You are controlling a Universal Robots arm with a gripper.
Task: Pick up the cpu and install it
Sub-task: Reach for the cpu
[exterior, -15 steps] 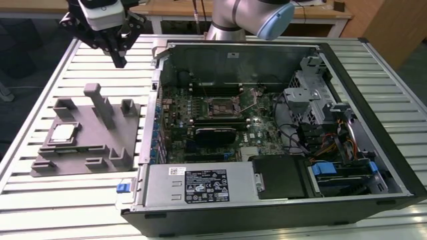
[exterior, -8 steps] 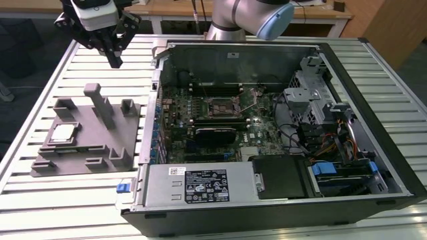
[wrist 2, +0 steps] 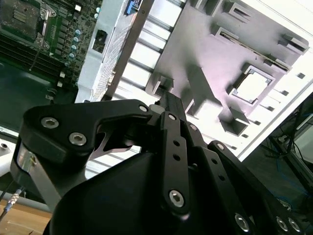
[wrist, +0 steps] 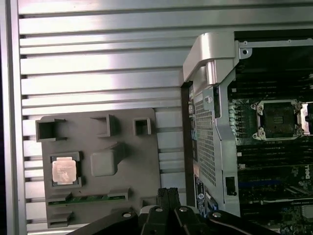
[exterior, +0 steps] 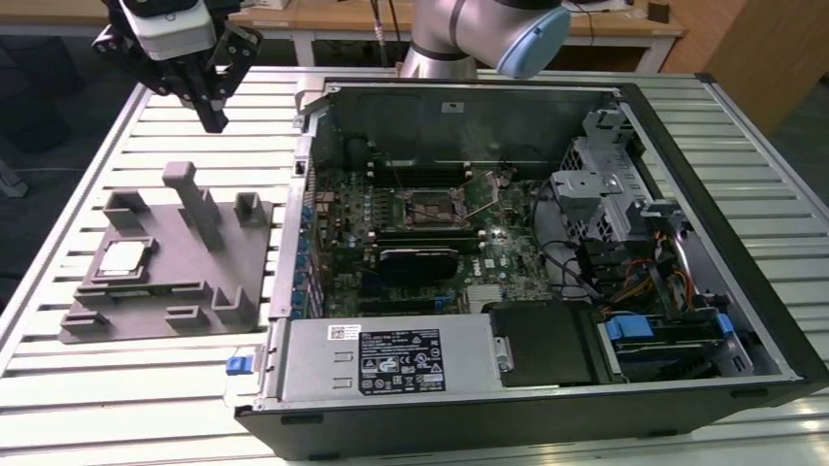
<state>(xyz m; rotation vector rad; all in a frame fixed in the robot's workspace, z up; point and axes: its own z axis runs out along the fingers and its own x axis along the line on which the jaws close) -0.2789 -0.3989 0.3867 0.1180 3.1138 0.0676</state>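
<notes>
The cpu (exterior: 123, 257), a small flat square chip with a pale silver top, lies in a recess of the grey fixture block (exterior: 169, 296) at the exterior view's left. Both wrist views show the cpu (wrist: 64, 170) (wrist 2: 253, 84) in that recess. My gripper (exterior: 210, 124) hangs well above the table behind the fixture, apart from the cpu, shut with nothing between its black fingers (wrist: 168, 192) (wrist 2: 171, 102). The open dark socket (exterior: 434, 206) sits on the motherboard inside the computer case, also seen as the socket (wrist: 276, 119).
The open computer case (exterior: 700, 126) fills the middle and the exterior view's right, its metal wall (exterior: 305, 194) standing beside the fixture. Upright posts (exterior: 194, 199) rise from the fixture. A power supply (exterior: 388, 359) and cables (exterior: 622, 272) sit inside the case. The table is slatted metal (exterior: 130, 388).
</notes>
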